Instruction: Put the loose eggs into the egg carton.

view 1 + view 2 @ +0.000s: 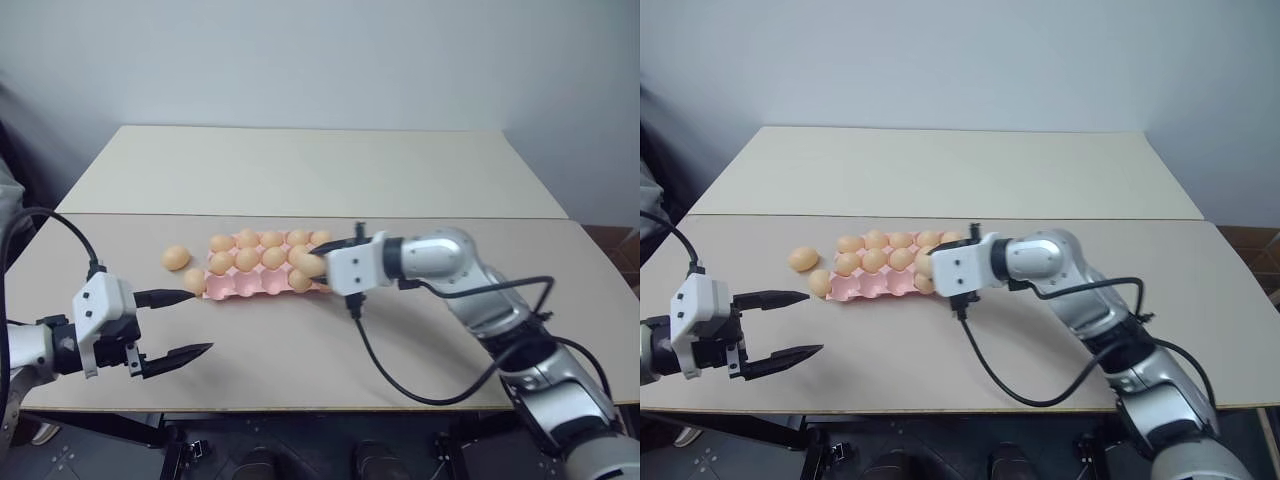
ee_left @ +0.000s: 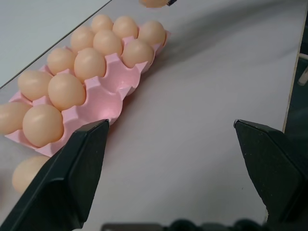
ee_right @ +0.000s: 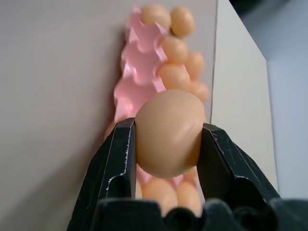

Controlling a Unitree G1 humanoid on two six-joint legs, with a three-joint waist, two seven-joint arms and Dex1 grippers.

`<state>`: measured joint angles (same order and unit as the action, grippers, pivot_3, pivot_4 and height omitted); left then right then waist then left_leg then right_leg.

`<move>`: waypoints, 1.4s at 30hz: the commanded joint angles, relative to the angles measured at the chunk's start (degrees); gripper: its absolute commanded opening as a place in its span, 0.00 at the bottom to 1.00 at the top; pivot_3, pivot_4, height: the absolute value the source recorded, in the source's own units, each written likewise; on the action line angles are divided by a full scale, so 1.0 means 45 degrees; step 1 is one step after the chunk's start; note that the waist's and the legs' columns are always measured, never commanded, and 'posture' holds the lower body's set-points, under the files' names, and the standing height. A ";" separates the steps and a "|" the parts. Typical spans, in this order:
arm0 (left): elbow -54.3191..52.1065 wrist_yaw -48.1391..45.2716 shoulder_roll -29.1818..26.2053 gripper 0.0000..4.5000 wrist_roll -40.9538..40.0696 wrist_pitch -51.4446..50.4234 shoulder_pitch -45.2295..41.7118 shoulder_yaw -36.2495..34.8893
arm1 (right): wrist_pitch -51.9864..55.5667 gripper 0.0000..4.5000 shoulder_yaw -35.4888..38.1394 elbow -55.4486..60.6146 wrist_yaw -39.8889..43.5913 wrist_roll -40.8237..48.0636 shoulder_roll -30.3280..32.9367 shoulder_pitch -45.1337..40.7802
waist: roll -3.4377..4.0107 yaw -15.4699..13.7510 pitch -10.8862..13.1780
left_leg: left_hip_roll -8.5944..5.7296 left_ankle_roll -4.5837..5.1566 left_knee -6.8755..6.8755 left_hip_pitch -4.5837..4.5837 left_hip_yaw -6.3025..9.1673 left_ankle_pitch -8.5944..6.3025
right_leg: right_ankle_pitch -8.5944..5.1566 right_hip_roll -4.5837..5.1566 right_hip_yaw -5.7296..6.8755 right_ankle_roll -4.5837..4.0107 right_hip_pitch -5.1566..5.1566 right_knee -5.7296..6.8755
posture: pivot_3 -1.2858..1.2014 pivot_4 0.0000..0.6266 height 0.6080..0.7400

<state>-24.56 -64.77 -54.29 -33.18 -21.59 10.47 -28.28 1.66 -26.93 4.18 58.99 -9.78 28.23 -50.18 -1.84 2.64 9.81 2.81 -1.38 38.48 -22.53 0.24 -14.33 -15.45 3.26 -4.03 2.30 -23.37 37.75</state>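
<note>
The pink egg carton (image 1: 243, 288) lies at the table's middle, with eggs in its back and middle rows and several bare cups along its near row. Two loose eggs rest on the table at its left end: one egg (image 1: 176, 257) apart from it, another egg (image 1: 194, 281) against its corner. My right gripper (image 1: 312, 263) hovers over the carton's right end, shut on a third egg (image 3: 168, 132), which sits squarely between both fingers. My left gripper (image 1: 203, 321) is open and holds nothing, low over the table in front of the carton's left end.
A second table (image 1: 300, 170) adjoins behind, with a seam between the two. A black cable (image 1: 400, 385) hangs from my right wrist and loops over the near table. The table's front edge (image 1: 300, 408) runs just in front of my left gripper.
</note>
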 commanded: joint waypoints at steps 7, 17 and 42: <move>-0.1355 0.0699 0.0490 1.00 -0.0106 -0.0111 0.0934 -0.0683 | -0.1149 0.36 -0.0779 -0.3466 -0.0412 -0.0593 -0.2555 -0.1945 | 0.0001 -0.0047 0.0001 | 0.0000 -0.0006 -0.0006 -0.0004 0.0000 0.0004 | 0.0001 0.0004 0.0002 -0.0003 -0.0017 0.0019 | 0.52 0.24 1.00; -0.1576 0.0852 0.0506 1.00 -0.0102 -0.0216 0.1265 -0.0925 | -0.1235 0.36 -0.0815 -0.5293 -0.0840 -0.1273 -0.3295 -0.2182 | 0.0002 0.0008 0.0001 | 0.0000 -0.0012 -0.0028 -0.0007 -0.0001 0.0007 | -0.0005 0.0002 -0.0001 -0.0016 -0.0051 0.0049 | 0.52 0.24 1.00; -0.1280 0.0761 0.0538 1.00 0.0065 -0.0040 0.1032 -0.0738 | 0.3844 1.00 0.2380 0.3369 0.0778 0.2186 0.0013 0.2531 | -0.0001 -0.0026 -0.0001 | -0.0002 -0.0022 -0.0030 -0.0122 0.0007 0.0015 | -0.0006 0.0001 0.0000 -0.0021 -0.0173 0.0063 | 0.52 0.24 1.00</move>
<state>-29.65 -61.41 -52.05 -32.82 -22.50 14.65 -30.25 15.74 -19.62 13.67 61.31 -3.71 26.81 -40.30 -1.85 2.52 9.80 2.80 -1.47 38.34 -23.09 0.27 -14.27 -15.47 3.26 -4.03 2.20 -24.15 38.03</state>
